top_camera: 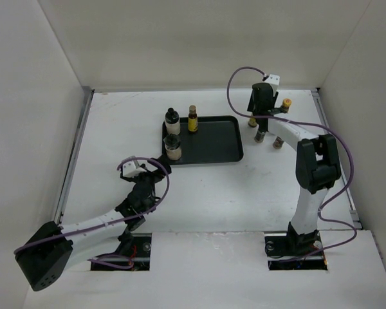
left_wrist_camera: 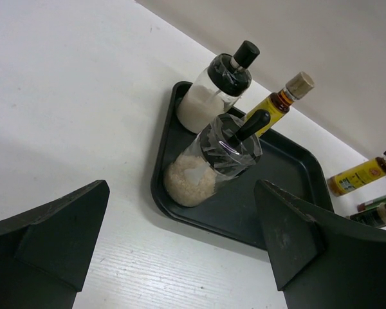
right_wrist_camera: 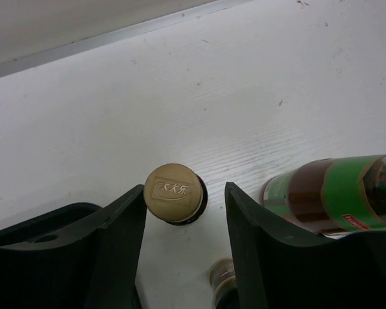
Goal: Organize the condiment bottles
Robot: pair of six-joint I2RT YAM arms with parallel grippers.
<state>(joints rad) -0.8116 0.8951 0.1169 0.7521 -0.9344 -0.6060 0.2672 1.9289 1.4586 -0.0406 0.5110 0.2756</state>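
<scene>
Gold-capped bottle (right_wrist_camera: 174, 192) stands upright, its long axis pointing straight at the right wrist camera, so only the cap shows. It sits between the fingers of the right gripper (right_wrist_camera: 185, 191), which is spread and grips nothing: one finger is at the cap's edge, the other stands apart. Just outside that finger is the red-green bottle (right_wrist_camera: 334, 196). Well to the left, the black tray (top_camera: 215, 143) carries the near white bottle (left_wrist_camera: 206, 167), far white bottle (left_wrist_camera: 212, 96) and slim yellow-labelled bottle (left_wrist_camera: 273, 106), all upright. The left gripper (left_wrist_camera: 181, 199) hangs wide and empty near the tray's corner.
</scene>
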